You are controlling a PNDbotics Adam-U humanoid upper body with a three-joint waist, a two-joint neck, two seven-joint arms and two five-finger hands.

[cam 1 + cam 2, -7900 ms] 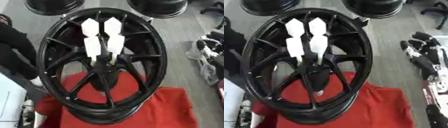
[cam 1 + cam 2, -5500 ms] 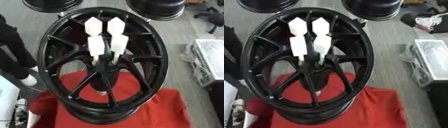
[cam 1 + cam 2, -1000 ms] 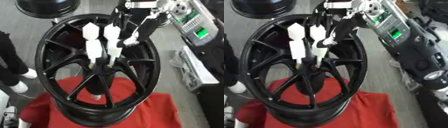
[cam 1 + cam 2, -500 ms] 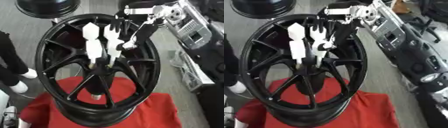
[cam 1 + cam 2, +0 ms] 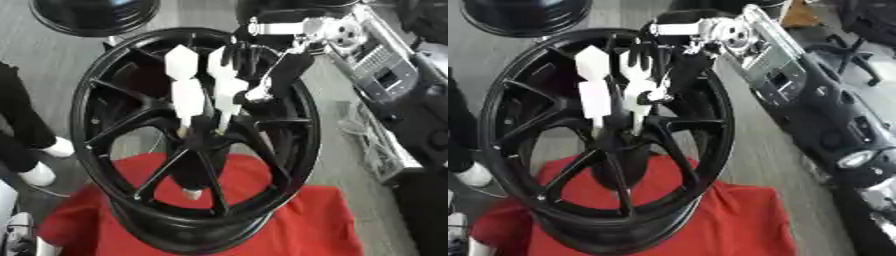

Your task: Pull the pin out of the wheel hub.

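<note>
Wheel hub: the black wheel hub [image 5: 197, 145] stands tilted up on its rim, spokes fanning out from the centre, its lower edge resting on the red cloth [image 5: 306, 225].
Pins: four white pins [image 5: 199, 92] stick out of the hub's centre, packed close in two pairs, upper and lower, pointed tips up.
Upper-right pin: the upper-right pin [image 5: 219, 65] sits right at the dark fingers; part of it is covered by them.
Right robot hand: the right robot hand [image 5: 262, 70] comes in from the right, over the rim, and is down among the pins. Its fingers are bent around the right-hand pair, with the thumb [image 5: 278, 82] reaching down beside the lower-right pin [image 5: 229, 97]. It reads as grasping on the pin, though the exact contact is blurred.
Right arm: the silver and black right forearm [image 5: 772, 60] runs down toward the lower right.
Left robot hand: it shows in neither view.
Red cloth: it is spread under the wheel, covering the lower part of the scene.
Floor: grey floor [image 5: 52, 60] lies behind, with another dark wheel [image 5: 92, 15] at the top left.
Edge of scene: a person's dark trouser leg and white shoe [image 5: 39, 175] stand at the left, clear of the hub.
</note>
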